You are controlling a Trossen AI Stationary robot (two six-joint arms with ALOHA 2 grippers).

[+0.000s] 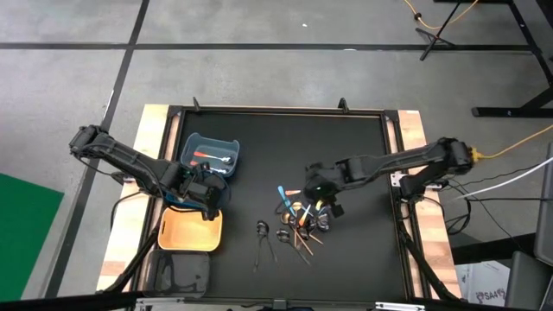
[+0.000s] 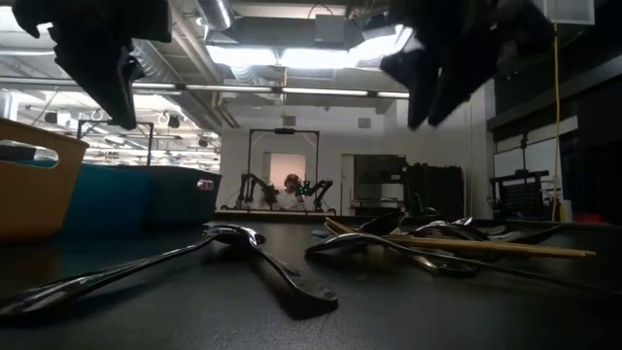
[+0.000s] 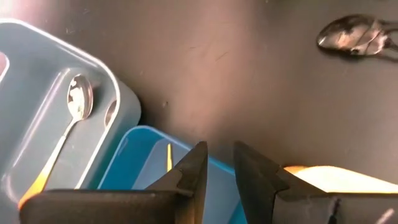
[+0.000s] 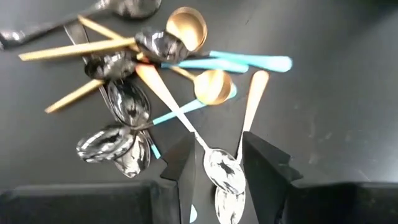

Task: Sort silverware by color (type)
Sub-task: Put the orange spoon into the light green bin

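Left gripper (image 1: 207, 192): hangs above the near left part of the table, over the spot where the yellow bin, a bright blue bin and the grey-blue bin meet. In the left wrist view its two dark fingers (image 3: 194, 174) stand a narrow gap apart with nothing between them.

Right gripper (image 1: 321, 192): hangs over the far edge of the silverware pile. In the right wrist view its fingers (image 4: 181, 169) are spread, one on each side of the silver bowls of two orange-handled spoons (image 4: 219, 168); whether the pads touch the spoons cannot be told.

Silverware pile (image 1: 302, 218): lies in a loose crossed heap on the black table mat (image 1: 285, 147), right of centre and toward the near edge. It holds light blue pieces (image 4: 249, 62), gold spoons (image 4: 186, 26), gold handles, dark shiny spoons (image 4: 127, 102) and the orange-handled spoons.

Stray pieces: two black utensils (image 1: 266, 242) lie on the mat just left of the pile, apart from it, handles toward the near edge.

Grey-blue bin (image 1: 192, 145): sits at the far left of the mat and holds an orange-handled spoon with a silver bowl (image 3: 78, 102), plus at least one more piece.

Bright blue bin (image 3: 140, 168): lies partly under the left gripper; a thin yellowish stem shows inside it.

Yellow bin (image 1: 186, 233): sits between the blue bins and a dark bin nearest the front edge, left of the black utensils; no contents can be made out.

Room beyond: in the low view, another pair of robot arms (image 2: 292, 187) stands far behind the table.
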